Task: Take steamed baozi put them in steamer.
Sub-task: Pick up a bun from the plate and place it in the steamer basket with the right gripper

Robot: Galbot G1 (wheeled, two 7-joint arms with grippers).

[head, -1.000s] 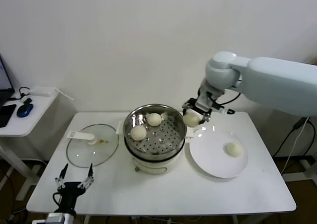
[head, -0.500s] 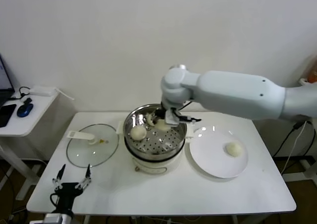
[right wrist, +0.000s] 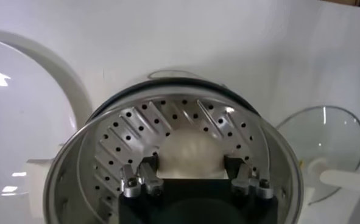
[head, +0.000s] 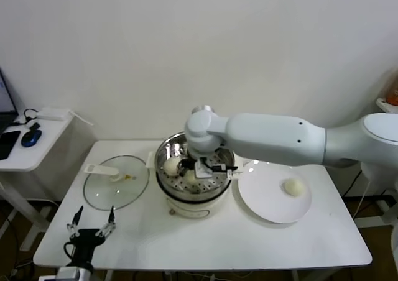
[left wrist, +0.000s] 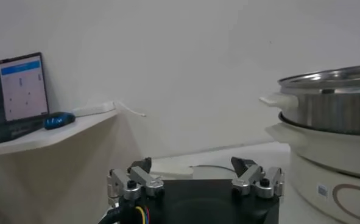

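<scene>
The steamer (head: 186, 197) stands mid-table, a steel pot with a perforated tray. My right gripper (head: 198, 169) reaches down into it, shut on a cream-white baozi (head: 190, 176) low over the tray. The right wrist view has that baozi (right wrist: 190, 152) pressed between both fingers of the right gripper (right wrist: 192, 163) inside the steamer (right wrist: 116, 131). A second baozi (head: 170, 167) lies on the tray's left side. One more baozi (head: 293, 186) rests on the white plate (head: 264, 200). My left gripper (head: 92, 226) hangs open and idle at the table's front left; its wrist view shows the left gripper (left wrist: 192, 165) and the steamer (left wrist: 332, 115).
The glass lid (head: 116, 181) with a white handle lies flat left of the steamer. A white side table (head: 31, 150) with a blue mouse stands past the table's left edge. My right arm spans over the steamer's back half and hides it.
My right arm has swung left from beside the plate, carrying the baozi over the steamer's rim and down toward the tray's front. The left arm has not moved.
</scene>
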